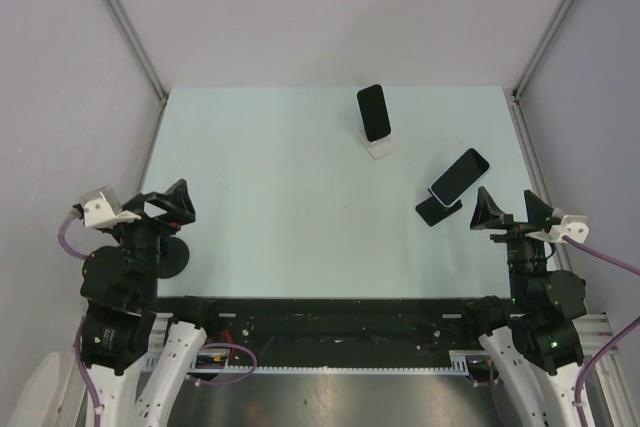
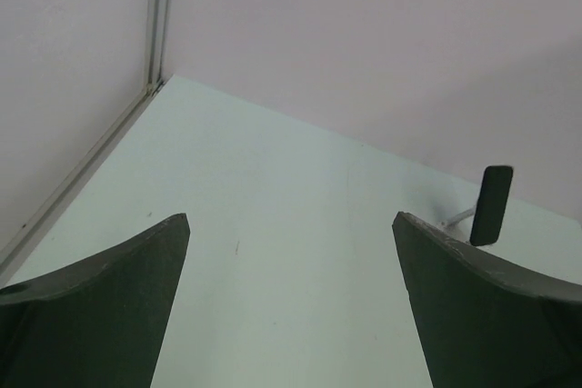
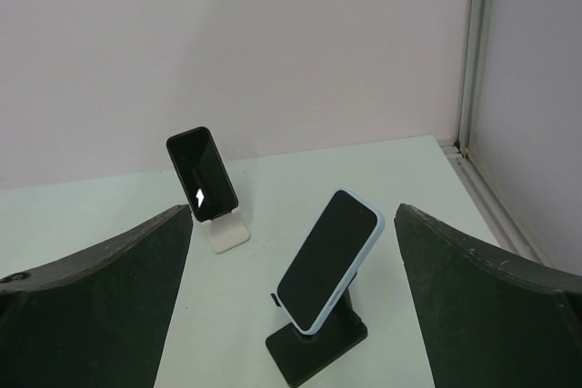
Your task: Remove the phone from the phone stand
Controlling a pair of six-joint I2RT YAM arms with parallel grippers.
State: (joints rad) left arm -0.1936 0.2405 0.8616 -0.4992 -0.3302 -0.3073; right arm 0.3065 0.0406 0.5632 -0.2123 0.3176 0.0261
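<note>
Grippers spread at the near edge, both phones on their stands.
Left gripper [image 1: 167, 200] and right gripper [image 1: 511, 208] hold nothing, fingers apart. Blue phone [image 1: 460, 175] leans on a black stand [image 1: 437, 211] just beside the right gripper; black phone [image 1: 374, 112] sits on a white stand [image 1: 381, 150] farther back.

- Pale mint-green table [image 1: 280, 227], matte, with a few small dark specks.
- Plain lilac-grey back wall [image 1: 340, 7] rising straight from the table's far edge.
- Matching left wall [image 1: 50, 97] and right wall [image 1: 605, 107] closing in both sides.
- Left corner post [image 1: 125, 27] and right corner post [image 1: 555, 27], both of silver metal, at the seams.
- Even, soft light; shadows faint.
</note>
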